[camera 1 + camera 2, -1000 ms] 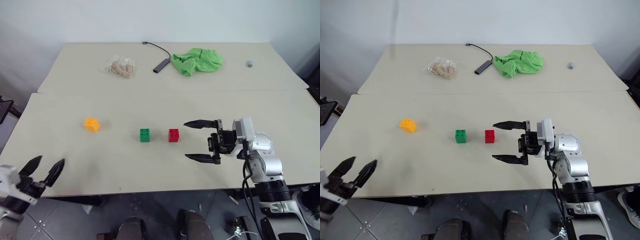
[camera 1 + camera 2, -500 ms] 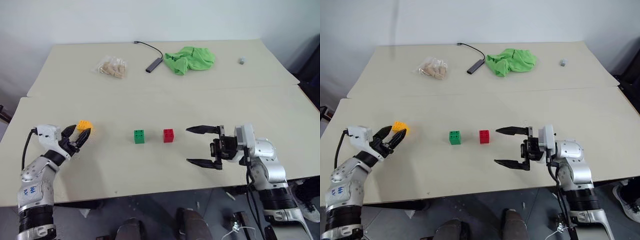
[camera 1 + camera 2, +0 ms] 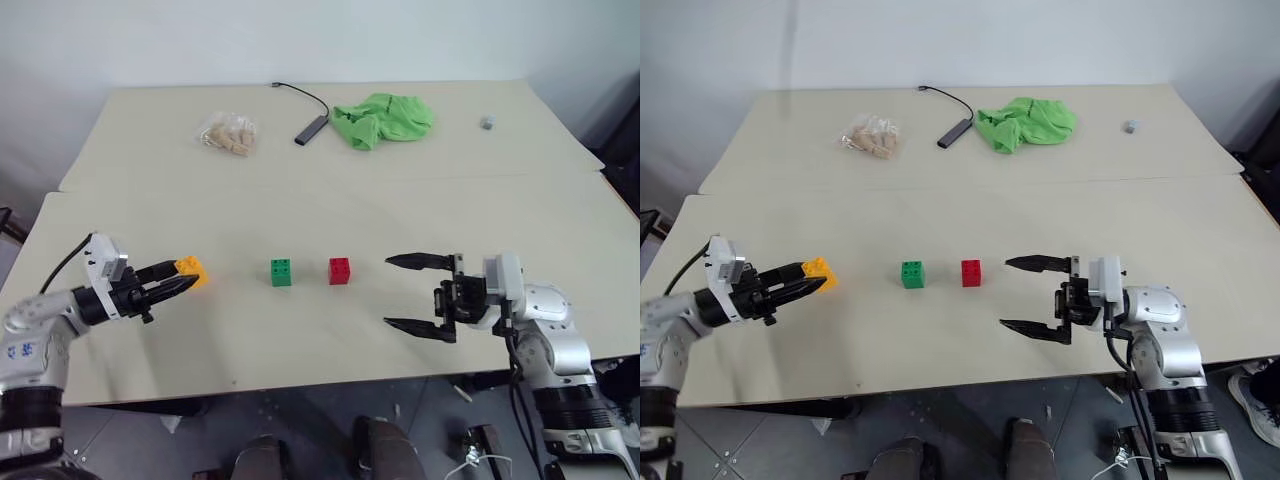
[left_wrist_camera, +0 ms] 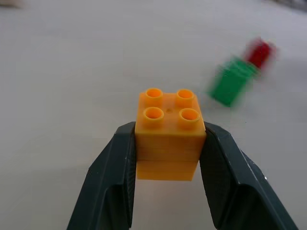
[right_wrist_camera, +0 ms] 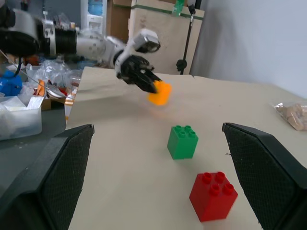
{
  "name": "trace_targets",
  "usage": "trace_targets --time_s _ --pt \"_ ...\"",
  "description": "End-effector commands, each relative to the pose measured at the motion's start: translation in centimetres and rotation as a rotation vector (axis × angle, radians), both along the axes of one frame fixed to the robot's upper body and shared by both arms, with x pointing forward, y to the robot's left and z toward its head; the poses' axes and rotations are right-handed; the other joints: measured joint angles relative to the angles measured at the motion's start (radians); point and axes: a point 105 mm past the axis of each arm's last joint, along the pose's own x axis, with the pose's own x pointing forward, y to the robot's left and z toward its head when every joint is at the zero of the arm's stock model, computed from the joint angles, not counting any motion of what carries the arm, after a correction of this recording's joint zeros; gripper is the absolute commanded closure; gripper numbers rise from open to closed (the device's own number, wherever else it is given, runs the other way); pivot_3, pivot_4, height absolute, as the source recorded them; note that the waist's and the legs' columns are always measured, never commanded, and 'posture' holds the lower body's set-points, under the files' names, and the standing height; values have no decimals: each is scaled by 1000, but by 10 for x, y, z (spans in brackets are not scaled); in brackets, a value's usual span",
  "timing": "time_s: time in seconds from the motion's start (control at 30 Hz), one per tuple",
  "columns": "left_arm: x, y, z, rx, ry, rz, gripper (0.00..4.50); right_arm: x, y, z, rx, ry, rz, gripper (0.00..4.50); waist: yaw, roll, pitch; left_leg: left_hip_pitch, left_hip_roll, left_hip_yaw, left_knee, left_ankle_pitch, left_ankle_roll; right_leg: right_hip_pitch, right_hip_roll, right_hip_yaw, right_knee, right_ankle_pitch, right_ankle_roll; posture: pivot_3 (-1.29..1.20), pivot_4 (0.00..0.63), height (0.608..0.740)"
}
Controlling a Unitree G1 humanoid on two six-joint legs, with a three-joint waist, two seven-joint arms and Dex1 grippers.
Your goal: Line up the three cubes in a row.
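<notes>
The yellow-orange cube (image 3: 190, 270) sits at the left of the table, and my left gripper (image 3: 176, 283) is shut on it. In the left wrist view the two fingers (image 4: 117, 167) press on the sides of the cube (image 4: 169, 139), studs up. I cannot tell whether it rests on the table or hangs just above it. The green cube (image 3: 281, 272) and the red cube (image 3: 340, 270) stand side by side in the middle. My right gripper (image 3: 390, 292) is open to the right of the red cube, apart from it, pointing at the row.
On the far table lie a clear bag of tan pieces (image 3: 226, 134), a dark adapter with its cable (image 3: 310, 128), a crumpled green cloth (image 3: 383, 120) and a tiny grey block (image 3: 487, 122). The near table's front edge (image 3: 300, 390) runs closer to me than both grippers.
My left gripper has come in from off the table's left corner, shut on the yellow-orange cube and carried it a little right, toward the green cube. The right gripper stays open, almost still.
</notes>
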Motion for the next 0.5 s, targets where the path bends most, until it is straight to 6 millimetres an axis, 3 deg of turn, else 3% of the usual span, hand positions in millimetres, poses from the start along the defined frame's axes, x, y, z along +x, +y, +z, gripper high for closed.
trace_targets --time_s 0.03,0.23,0.5 --pt "4 -9 -8 116 -6 -165 3019 -2 -5 7 4 -29 -11 0 4 0 0 0 0 0 0 0 0 0 0 0 0 0 0 0 150 740" --pt "34 -30 -8 146 -51 -243 3019 -5 -7 7 -3 -21 -29 0 0 0 0 -1 0 0 0 0 0 0 0 -1 0 0 1 0 150 740" --pt "31 -34 -22 239 69 -368 3019 -10 -16 7 -34 2 -41 0 -7 0 0 0 0 0 0 0 0 0 0 -1 1 1 1 0 150 740"
